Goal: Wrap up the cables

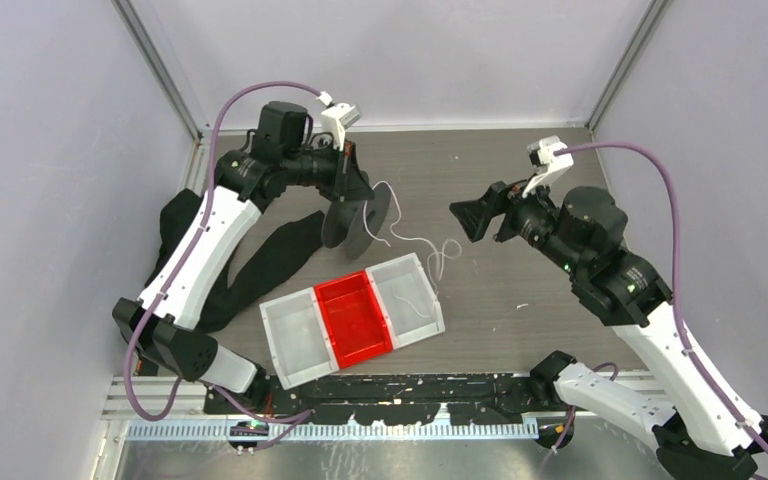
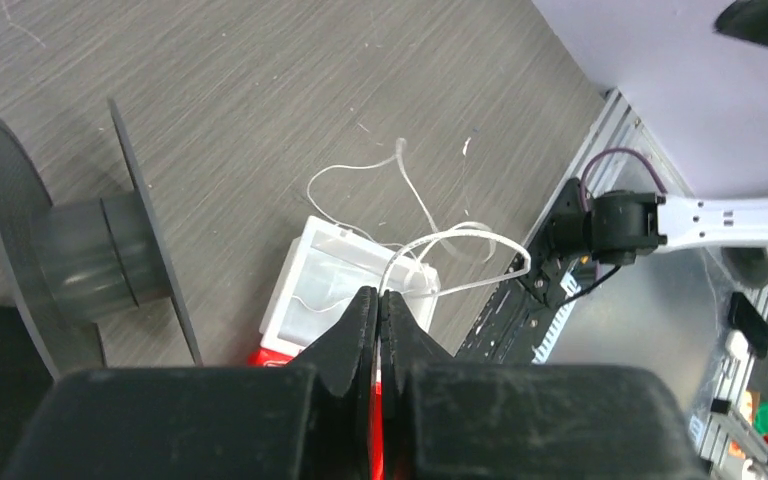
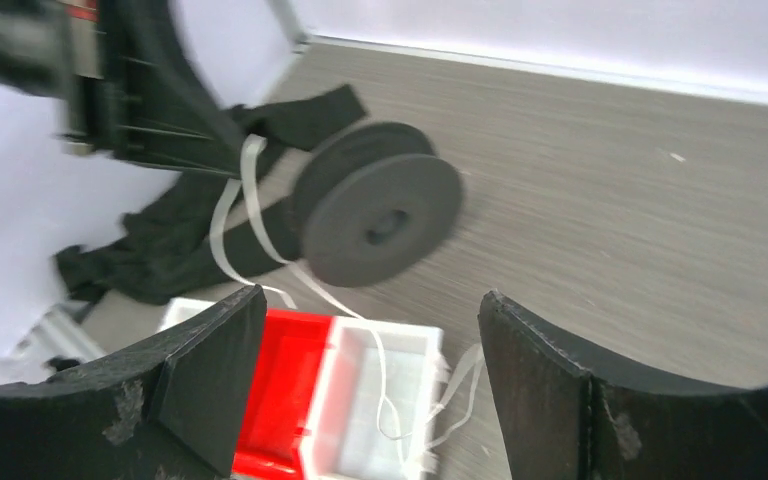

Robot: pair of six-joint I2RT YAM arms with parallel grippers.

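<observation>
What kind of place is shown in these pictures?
Probably a robot test cell in a lab: plain walls enclose the table, and the left arm and right arm are bolted at its near edge.

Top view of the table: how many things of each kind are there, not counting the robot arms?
Dark spool: 1
White cable: 1
White bins: 2
Red bin: 1
Black cloth: 1
Total: 6
</observation>
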